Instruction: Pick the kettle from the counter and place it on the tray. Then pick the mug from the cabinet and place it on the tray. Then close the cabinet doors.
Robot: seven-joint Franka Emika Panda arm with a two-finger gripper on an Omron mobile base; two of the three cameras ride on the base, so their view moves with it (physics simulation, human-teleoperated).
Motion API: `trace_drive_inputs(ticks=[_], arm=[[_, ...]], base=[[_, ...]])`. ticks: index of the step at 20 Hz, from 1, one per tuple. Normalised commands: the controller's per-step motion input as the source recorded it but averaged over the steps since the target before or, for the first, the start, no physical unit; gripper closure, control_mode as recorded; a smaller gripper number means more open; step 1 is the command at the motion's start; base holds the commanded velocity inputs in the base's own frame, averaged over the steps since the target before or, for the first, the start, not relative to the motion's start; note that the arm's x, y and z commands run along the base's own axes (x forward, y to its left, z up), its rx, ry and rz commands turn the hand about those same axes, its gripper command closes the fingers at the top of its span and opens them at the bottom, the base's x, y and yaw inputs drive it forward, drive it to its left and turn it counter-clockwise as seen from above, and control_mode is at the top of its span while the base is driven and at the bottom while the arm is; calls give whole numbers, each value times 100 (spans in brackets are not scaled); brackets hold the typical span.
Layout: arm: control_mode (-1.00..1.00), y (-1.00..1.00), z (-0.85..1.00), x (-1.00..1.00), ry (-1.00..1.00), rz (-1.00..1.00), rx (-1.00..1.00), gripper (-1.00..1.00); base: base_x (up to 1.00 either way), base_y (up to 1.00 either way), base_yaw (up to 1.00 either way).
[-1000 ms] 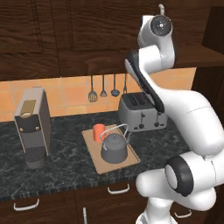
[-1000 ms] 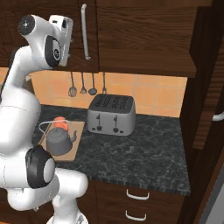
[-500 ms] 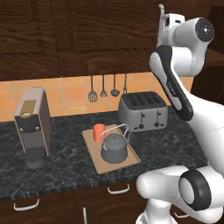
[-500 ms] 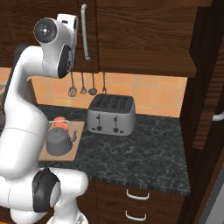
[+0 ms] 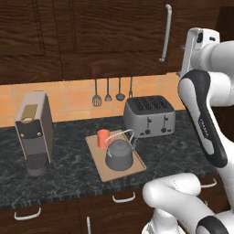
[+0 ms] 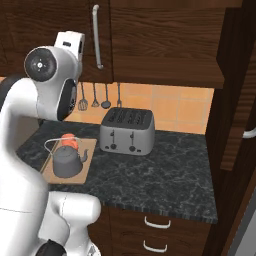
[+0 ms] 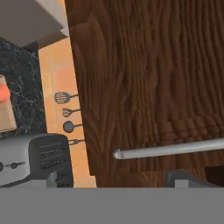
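The dark grey kettle stands on the tan tray on the black speckled counter. The orange-red mug is on the tray too, just behind the kettle. One dark wood cabinet door lies flush shut, its grey bar handle along its right edge. My white hand hovers high, just right of that handle. In the hand view the gripper is open, its tips wide apart, facing the door panel with the bar handle just beyond them and nothing between them.
A grey toaster sits right of the tray, and a tall coffee machine at the left. Utensils hang on the orange tiled wall. Drawers run under the counter. A tall dark panel rises at the far right.
The gripper has opened wide and left the bar handle, and the hand has swung right and a little lower in the left base view. Kettle, mug and tray are unmoved.
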Motion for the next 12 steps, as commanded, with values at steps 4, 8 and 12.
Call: trace_drive_inputs(ticks=[4, 8, 12], arm=[[-100, -3, -22, -59, 1, -1, 6, -100], [-100, -24, -19, -75, -1, -8, 14, -100], [-100, -6, -7, -75, -5, -12, 12, -100]], base=[[0, 0, 0], [0, 0, 0], [0, 0, 0]])
